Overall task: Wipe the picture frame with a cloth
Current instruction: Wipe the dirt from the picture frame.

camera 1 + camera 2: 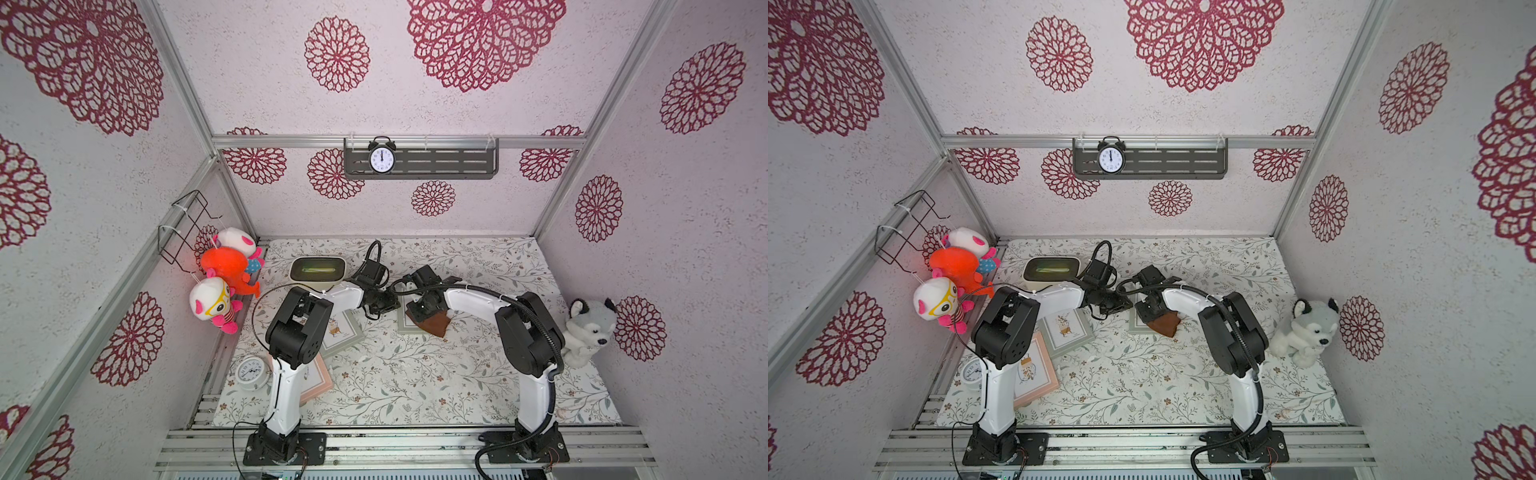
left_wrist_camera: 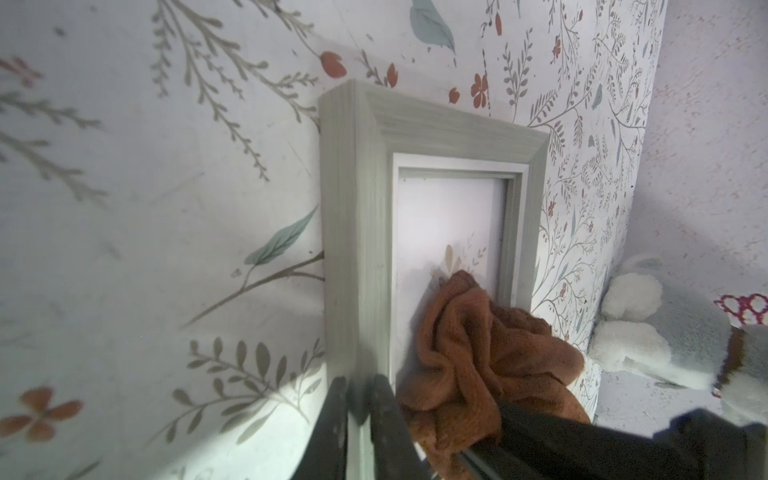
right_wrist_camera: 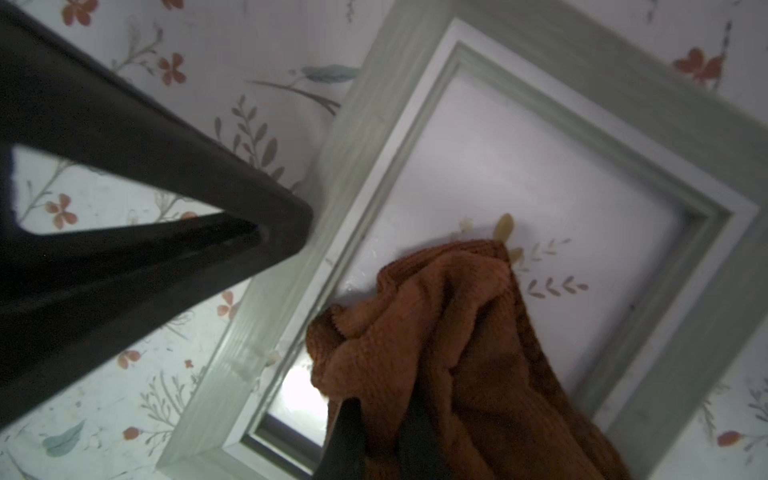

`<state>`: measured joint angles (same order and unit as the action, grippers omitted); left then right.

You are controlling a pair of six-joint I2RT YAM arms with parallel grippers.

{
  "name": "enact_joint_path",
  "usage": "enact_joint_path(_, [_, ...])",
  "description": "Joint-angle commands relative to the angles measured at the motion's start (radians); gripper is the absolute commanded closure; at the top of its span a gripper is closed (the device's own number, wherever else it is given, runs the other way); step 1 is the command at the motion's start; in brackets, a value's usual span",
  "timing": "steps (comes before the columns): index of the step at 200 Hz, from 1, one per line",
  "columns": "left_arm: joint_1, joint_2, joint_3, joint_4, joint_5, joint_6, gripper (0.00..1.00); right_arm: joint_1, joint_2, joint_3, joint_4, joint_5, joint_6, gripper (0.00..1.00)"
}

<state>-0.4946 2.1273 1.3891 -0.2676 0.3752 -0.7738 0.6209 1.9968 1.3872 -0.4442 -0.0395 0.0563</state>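
Note:
A grey-green picture frame (image 2: 357, 232) lies flat on the floral table cover, mostly hidden under my arms in both top views (image 1: 402, 323) (image 1: 1135, 323). My left gripper (image 2: 358, 399) is shut on one side rail of the frame, one finger on each face of the rail. The brown cloth (image 3: 449, 332) is bunched up and rests on the frame's glass (image 3: 540, 174). My right gripper (image 3: 382, 419) is shut on the cloth (image 1: 434, 325) and presses it on the pane. The two grippers (image 1: 390, 305) (image 1: 424, 309) stand close together.
Two more frames lie under the left arm: a grey one (image 1: 345, 332) and a pink one (image 1: 320, 380). A white clock (image 1: 249, 372) sits front left, a cream box (image 1: 318, 272) at the back, a husky plush (image 1: 590, 332) on the right and plush toys (image 1: 224, 282) on the left wall.

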Motion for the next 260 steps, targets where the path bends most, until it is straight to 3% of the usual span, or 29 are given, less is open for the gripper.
enact_joint_path(1, [-0.001,0.098,-0.044,-0.142,-0.097,0.013,0.86,-0.034,-0.005,-0.078,-0.087,0.022,-0.044,1.0])
enact_joint_path(30, [0.002,0.107,-0.036,-0.141,-0.095,0.016,0.86,-0.096,-0.05,-0.102,-0.122,0.111,-0.066,1.0])
enact_joint_path(80, [0.004,0.118,-0.033,-0.142,-0.094,0.01,0.86,0.062,-0.004,-0.078,-0.017,-0.089,-0.068,1.0])
enact_joint_path(118, [0.008,0.119,-0.035,-0.148,-0.093,0.02,0.86,-0.03,-0.077,-0.179,-0.039,0.075,-0.092,1.0])
enact_joint_path(138, [0.01,0.121,-0.036,-0.145,-0.096,0.021,0.86,-0.05,-0.093,-0.187,-0.084,0.227,-0.117,1.0])
enact_joint_path(201, [0.014,0.134,-0.025,-0.152,-0.101,0.027,0.86,0.088,-0.036,-0.117,0.011,0.014,-0.204,1.0])
enact_joint_path(260, [0.021,0.136,-0.025,-0.154,-0.104,0.04,0.86,-0.017,-0.133,-0.22,-0.077,0.202,-0.279,1.0])
